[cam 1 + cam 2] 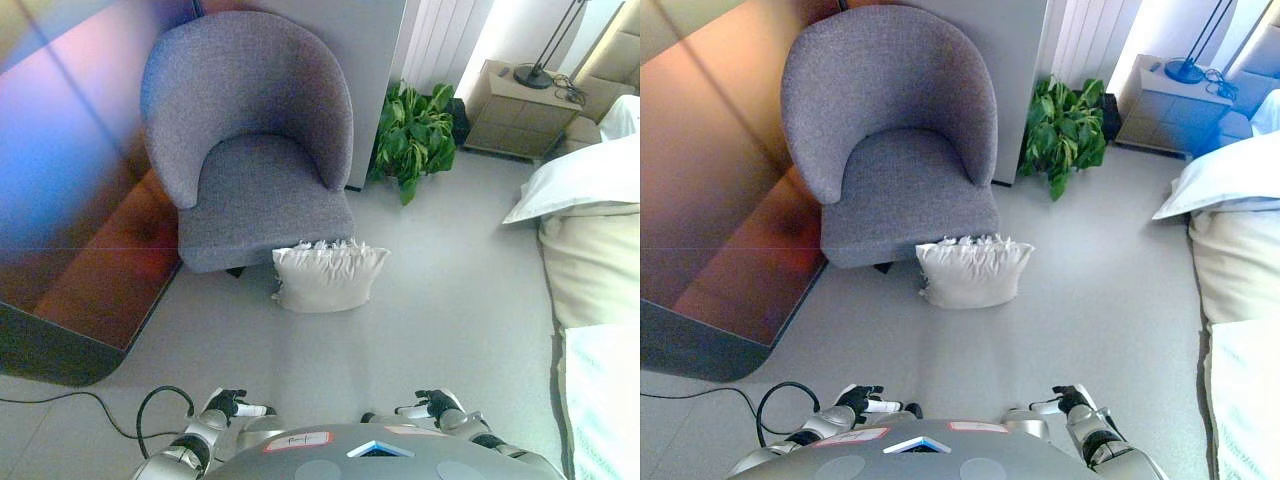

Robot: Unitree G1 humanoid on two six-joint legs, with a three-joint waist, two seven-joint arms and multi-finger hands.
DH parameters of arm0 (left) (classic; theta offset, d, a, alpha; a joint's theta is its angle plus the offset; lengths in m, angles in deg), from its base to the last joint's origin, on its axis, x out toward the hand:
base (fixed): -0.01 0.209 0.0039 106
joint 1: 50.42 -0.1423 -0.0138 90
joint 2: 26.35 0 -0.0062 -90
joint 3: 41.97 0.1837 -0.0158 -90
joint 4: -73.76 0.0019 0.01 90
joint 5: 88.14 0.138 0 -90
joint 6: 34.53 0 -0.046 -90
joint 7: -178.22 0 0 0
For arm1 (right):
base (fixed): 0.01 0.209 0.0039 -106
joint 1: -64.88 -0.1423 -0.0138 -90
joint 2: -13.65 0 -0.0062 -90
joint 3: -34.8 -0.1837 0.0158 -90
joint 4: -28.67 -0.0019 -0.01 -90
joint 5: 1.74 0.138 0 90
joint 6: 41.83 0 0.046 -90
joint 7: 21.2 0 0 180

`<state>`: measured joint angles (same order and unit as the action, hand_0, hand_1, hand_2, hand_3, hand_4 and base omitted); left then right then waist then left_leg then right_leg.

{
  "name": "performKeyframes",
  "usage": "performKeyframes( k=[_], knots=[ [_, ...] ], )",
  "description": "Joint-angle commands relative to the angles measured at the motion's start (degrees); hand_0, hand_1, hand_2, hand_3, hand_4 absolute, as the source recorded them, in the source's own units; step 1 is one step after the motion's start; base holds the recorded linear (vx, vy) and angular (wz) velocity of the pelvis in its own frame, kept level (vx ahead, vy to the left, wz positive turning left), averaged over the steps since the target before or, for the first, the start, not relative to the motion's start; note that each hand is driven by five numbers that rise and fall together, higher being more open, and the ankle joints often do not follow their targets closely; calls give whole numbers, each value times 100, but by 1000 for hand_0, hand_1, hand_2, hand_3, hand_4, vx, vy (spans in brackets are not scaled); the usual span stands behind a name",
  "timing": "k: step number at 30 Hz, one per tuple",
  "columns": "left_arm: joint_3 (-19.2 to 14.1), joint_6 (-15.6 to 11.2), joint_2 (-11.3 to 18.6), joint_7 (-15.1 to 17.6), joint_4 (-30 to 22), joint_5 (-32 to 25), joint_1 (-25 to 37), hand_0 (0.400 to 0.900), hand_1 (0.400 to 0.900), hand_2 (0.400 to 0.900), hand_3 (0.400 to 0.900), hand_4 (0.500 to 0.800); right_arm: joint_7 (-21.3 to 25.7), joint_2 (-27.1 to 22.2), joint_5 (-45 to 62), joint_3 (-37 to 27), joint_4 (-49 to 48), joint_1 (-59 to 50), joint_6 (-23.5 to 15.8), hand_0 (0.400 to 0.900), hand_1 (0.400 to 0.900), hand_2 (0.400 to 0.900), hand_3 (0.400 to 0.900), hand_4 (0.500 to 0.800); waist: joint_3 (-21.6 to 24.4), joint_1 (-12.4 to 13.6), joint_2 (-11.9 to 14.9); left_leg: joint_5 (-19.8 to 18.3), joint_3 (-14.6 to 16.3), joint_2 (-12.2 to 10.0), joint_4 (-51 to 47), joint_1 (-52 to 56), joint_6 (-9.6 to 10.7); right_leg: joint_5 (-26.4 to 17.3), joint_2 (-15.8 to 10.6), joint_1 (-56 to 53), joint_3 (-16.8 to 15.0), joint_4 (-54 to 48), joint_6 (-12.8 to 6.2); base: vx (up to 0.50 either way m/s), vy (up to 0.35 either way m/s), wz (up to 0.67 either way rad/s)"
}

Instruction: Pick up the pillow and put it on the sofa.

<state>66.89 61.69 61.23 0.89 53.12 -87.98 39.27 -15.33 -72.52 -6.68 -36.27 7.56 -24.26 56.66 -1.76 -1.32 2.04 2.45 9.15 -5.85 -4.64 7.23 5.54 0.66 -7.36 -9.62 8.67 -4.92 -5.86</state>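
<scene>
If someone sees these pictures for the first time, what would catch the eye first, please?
Most likely the big grey armchair at the upper middle, its seat bare. Next, the white pillow standing on the floor against the chair's front right corner. The green plant right of the chair also stands out, while both hands, left hand and right hand, wait low at the bottom edge, holding nothing.

You have the pillow on the floor, upright against the sofa's front right corner. Behind and right of the sofa stands a plant, then a nightstand further right; a bed fills the right edge.
</scene>
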Motion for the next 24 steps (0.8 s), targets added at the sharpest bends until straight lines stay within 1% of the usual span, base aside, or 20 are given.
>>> performKeyframes(
  k=[1,5,11,19,24],
  knots=[
    [-18,-90,-40,59,448,150,448,900,900,900,900,800,28,-50,-119,201,112,-402,9,900,900,900,900,800,-131,19,-24,-518,-158,380,-36,184,-386,-67,305,148,-37,57,-35,0,0,0],
    [-20,-146,-37,47,441,115,465,900,900,900,900,800,26,-55,-115,222,88,-412,22,900,900,900,900,800,-149,17,-25,-511,-151,380,-36,175,-389,-68,309,164,-42,66,-31,0,0,0],
    [30,-42,-14,-3,360,22,520,900,900,900,900,800,9,-82,-91,280,13,-444,61,900,900,900,900,800,-194,9,-21,-502,-141,374,-31,160,-392,-77,318,192,-63,78,-34,0,0,0],
    [2,-58,-18,7,371,79,425,900,900,900,900,800,-36,-69,-151,246,13,-382,73,900,900,900,900,800,-178,11,-31,-510,-142,367,-36,174,-393,-73,326,167,-39,63,-26,0,0,0],
    [-14,-68,-11,17,392,117,413,900,900,900,900,800,-12,-39,-117,250,40,-364,48,900,900,900,900,800,-181,-2,-43,-500,-139,351,-36,161,-384,-56,353,198,-58,80,-9,18,-58,-2]
  ],
)
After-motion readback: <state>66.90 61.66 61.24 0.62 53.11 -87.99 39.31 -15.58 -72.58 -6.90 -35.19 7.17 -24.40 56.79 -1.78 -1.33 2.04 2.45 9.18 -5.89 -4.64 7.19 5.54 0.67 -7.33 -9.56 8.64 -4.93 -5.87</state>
